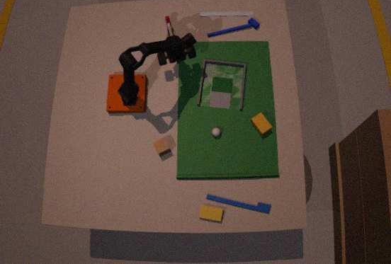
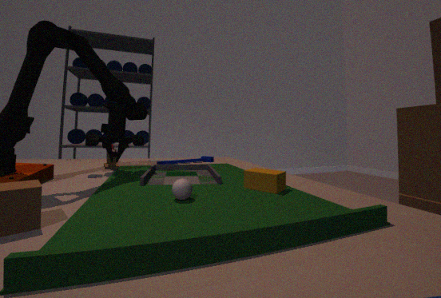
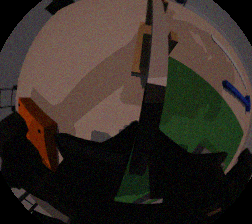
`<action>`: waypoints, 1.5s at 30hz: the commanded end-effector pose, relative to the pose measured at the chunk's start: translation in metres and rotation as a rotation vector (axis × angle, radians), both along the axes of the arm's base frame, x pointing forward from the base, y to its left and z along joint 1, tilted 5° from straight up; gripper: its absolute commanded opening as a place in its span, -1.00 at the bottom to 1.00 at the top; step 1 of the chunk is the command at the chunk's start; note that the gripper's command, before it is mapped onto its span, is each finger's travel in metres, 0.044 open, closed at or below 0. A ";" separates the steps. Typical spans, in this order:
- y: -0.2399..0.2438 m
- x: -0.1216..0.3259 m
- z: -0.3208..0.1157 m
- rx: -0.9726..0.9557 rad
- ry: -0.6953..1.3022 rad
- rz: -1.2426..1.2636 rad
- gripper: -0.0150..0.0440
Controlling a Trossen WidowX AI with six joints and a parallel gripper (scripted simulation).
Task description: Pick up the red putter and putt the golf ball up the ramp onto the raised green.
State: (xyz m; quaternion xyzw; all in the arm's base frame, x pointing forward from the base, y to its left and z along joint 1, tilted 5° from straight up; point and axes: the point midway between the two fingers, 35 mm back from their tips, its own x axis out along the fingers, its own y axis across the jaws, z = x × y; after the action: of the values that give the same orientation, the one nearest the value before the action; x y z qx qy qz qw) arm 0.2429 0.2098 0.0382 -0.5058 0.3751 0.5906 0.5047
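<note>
Gripping the thin red-tipped putter [image 1: 168, 26] in my black pincer [image 1: 172, 37], I must next lift it and swing toward the small white golf ball [image 1: 216, 132] at five o'clock.

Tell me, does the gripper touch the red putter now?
Touching. In the wrist view the gripper has its dark fingers shut on the shaft of the red putter.
</note>
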 end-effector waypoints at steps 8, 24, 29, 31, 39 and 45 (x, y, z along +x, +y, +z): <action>0.003 0.001 0.019 0.000 -0.001 0.000 -0.49; 0.004 -0.008 0.100 0.001 0.000 0.000 -0.49; -0.012 0.006 0.093 -0.008 -0.002 -0.079 -0.49; -0.022 0.013 0.094 -0.011 -0.001 -0.126 -0.49; -0.062 0.034 0.098 -0.023 0.006 -0.315 -0.49; -0.094 0.047 0.101 -0.030 0.009 -0.456 -0.49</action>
State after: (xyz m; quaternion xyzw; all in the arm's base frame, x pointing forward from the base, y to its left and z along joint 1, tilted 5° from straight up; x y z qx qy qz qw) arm 0.2840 0.1305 0.1365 -0.4287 0.4763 0.4795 0.5995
